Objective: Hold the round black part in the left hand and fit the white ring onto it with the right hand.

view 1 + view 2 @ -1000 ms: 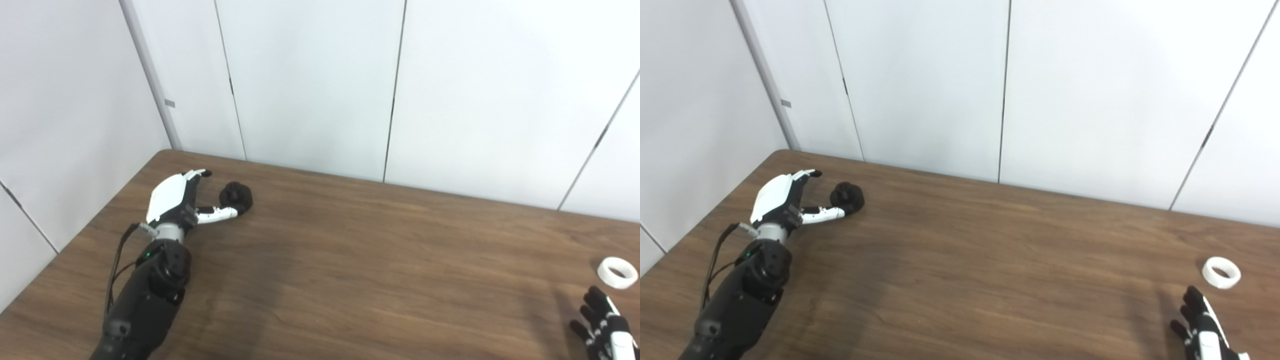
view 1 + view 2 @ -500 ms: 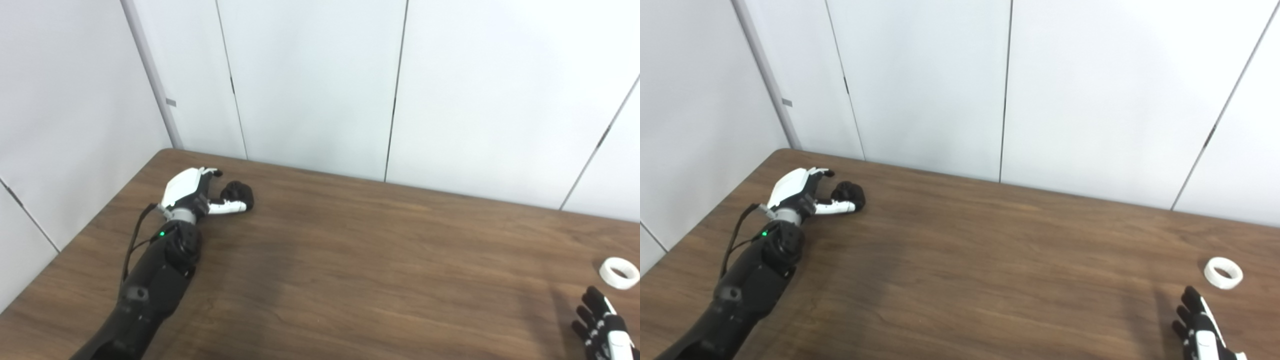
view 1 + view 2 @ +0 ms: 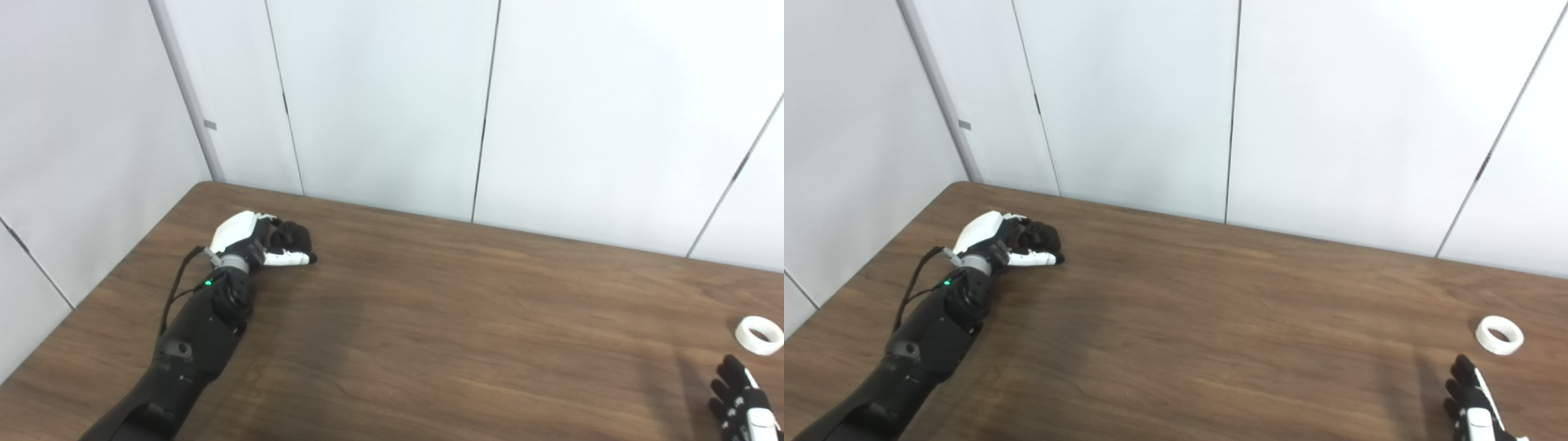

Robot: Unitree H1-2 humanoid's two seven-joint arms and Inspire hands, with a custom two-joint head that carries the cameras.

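I have the left hand (image 3: 254,242) out at the far left corner of the brown tabletop (image 3: 429,331), and its fingers are curled over the round black part (image 3: 295,234), with the thumb lying along the near side of it, so the hand is wrapped on the part. The part sits low against the tabletop; I cannot tell whether it is lifted clear. The left forearm runs back toward the bottom left edge with a small green light showing near the wrist. Well apart from all this, at the far right, the white ring (image 3: 1499,334) lies flat on the tabletop by itself. My right hand (image 3: 1473,407) sits just short of the ring, near the bottom right corner, fingers spread and pointing up toward it, touching nothing.
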